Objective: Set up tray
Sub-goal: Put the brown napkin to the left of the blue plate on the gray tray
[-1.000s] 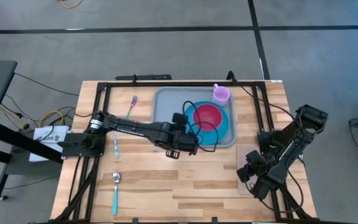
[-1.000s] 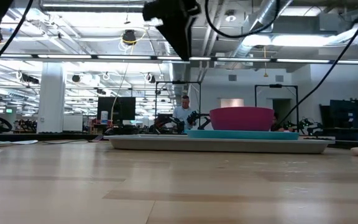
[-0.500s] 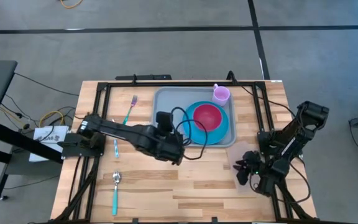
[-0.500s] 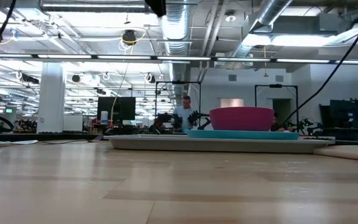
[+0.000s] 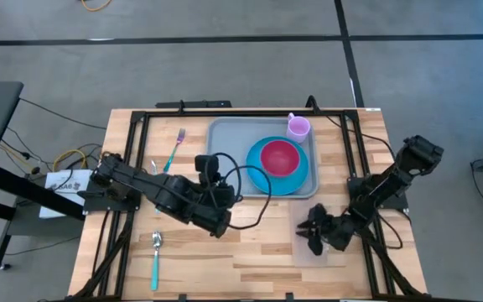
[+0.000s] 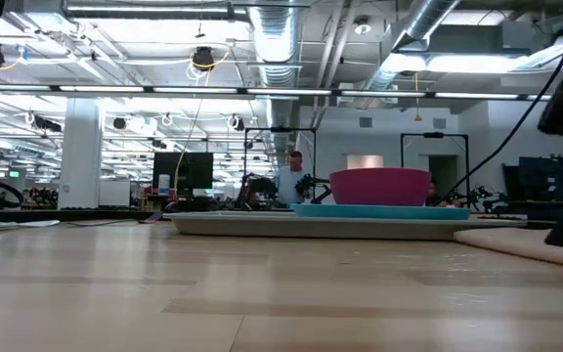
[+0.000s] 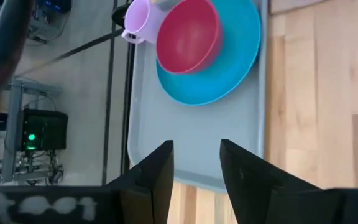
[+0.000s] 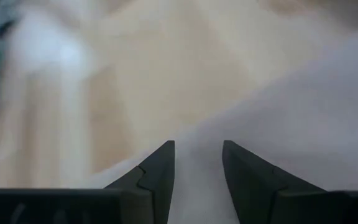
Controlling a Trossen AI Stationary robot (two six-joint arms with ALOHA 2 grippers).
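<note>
High view shows the wooden table (image 5: 250, 247) with the tray (image 5: 225, 155) lying flat toward its far middle; on the tray sit a blue plate (image 5: 262, 178) carrying a pink bowl (image 5: 280, 157), and a lilac cup (image 5: 298, 127) stands at the tray's far right corner; the dishes look placed, so the step in hand is probably the napkin (image 5: 321, 252), which lies on the table close by the tray's near edge, near the right front; the right tool (image 5: 315, 231) is low over the napkin's middle, fingers parted with nothing held; the left tool (image 5: 216, 220) hangs open and empty near the tray's front left corner; next, the right tool likely needs to pinch the thin napkin's edge; fork (image 5: 175, 144) and spoon (image 5: 155, 260) wait at the left.
</note>
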